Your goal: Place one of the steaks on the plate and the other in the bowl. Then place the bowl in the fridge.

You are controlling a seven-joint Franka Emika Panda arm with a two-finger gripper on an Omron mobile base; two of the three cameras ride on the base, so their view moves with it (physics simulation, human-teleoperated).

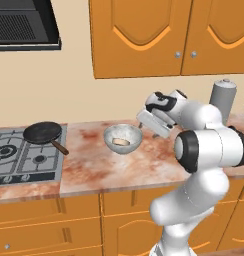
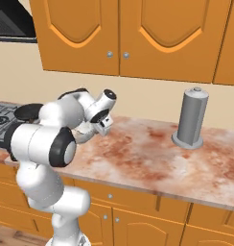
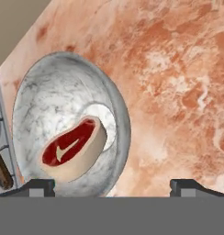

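Left base view: the bowl [image 1: 122, 138] stands upright on the bench [image 1: 94, 170], toward its back edge and just right of the hob [image 1: 24, 156]. One steak [image 1: 122, 142] lies inside it. The gripper [image 1: 145, 119] hangs just right of the bowl rim.

Right base view: the hand [image 2: 103, 122] tilts down over the bench, well left of the grey canister [image 2: 191, 118].

Hand view: the fingertips [image 3: 38, 186] stand wide apart, released, gripping nothing. The steak rests in the bowl's bottom, propped on its pale fat edge. Its long axis runs from the bowl's near left toward its far right.
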